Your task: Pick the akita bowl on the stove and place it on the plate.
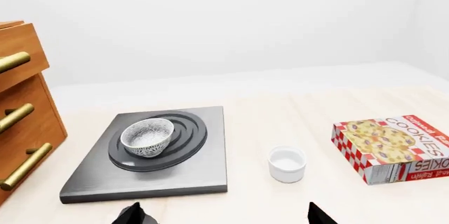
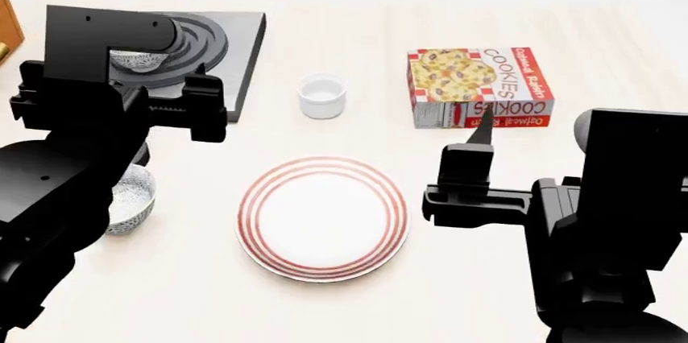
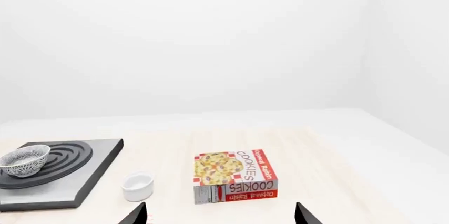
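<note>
The akita bowl [image 1: 147, 137] sits upright on the black rings of the stove [image 1: 196, 174], a dark-grey slab. In the head view the bowl [image 2: 138, 59] is partly hidden behind my left arm, on the stove [image 2: 243, 45] at the far left. The red-ringed white plate [image 2: 322, 218] lies at the near middle with nothing on it. My left gripper [image 1: 228, 216] is open, short of the stove's front edge and holding nothing. My right gripper [image 3: 221, 214] is open too, well back from the bowl [image 3: 24, 161].
A second patterned bowl [image 2: 129, 198] stands left of the plate, under my left arm. A small white cup [image 1: 287, 163] stands right of the stove, and a cookie box [image 1: 393, 148] lies further right. A wooden drawer cabinet [image 1: 21, 108] borders the stove's left.
</note>
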{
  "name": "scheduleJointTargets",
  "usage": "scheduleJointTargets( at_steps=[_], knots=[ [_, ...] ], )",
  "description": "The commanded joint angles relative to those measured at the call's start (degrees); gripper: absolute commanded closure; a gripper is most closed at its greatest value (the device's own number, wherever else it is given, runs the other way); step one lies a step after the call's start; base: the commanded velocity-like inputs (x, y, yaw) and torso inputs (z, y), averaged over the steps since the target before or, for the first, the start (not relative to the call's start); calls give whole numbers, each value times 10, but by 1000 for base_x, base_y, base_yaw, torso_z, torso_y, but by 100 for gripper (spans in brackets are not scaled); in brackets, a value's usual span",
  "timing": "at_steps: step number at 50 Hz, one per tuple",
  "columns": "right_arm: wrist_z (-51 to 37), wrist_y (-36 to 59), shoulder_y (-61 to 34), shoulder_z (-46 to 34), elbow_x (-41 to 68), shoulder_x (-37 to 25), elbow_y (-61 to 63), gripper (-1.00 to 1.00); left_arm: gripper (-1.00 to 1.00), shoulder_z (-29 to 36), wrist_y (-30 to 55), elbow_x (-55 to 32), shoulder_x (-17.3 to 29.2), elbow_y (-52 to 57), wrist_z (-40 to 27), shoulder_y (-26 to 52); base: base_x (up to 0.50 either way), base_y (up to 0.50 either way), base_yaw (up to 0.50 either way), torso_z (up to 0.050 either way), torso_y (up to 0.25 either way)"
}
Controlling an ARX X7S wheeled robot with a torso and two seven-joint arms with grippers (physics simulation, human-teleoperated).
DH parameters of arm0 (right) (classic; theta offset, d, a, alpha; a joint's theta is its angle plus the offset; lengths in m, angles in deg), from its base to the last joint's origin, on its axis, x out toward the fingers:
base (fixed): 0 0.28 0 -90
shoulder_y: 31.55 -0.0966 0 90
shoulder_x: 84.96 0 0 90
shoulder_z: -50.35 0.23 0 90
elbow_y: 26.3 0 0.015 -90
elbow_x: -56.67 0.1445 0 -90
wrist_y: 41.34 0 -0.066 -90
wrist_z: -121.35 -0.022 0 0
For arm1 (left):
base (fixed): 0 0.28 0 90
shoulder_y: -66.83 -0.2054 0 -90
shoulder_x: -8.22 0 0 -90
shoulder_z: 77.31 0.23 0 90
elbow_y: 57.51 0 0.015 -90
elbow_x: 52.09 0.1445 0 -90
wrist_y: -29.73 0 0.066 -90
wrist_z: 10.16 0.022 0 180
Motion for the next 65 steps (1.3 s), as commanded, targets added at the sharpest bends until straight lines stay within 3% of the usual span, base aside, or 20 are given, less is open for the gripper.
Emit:
scheduleJointTargets(
  at_steps=[1,65],
  knots=[
    [-4,2,-1,0,5,-1,1,-100,-100,3,0,-4,3,0,-3,1,234,0,0,0,0],
    [-18,-10,1,-2,27,-10,-3,-100,-100,24,-2,-25,16,6,-13,4,238,0,0,0,0]
  ],
)
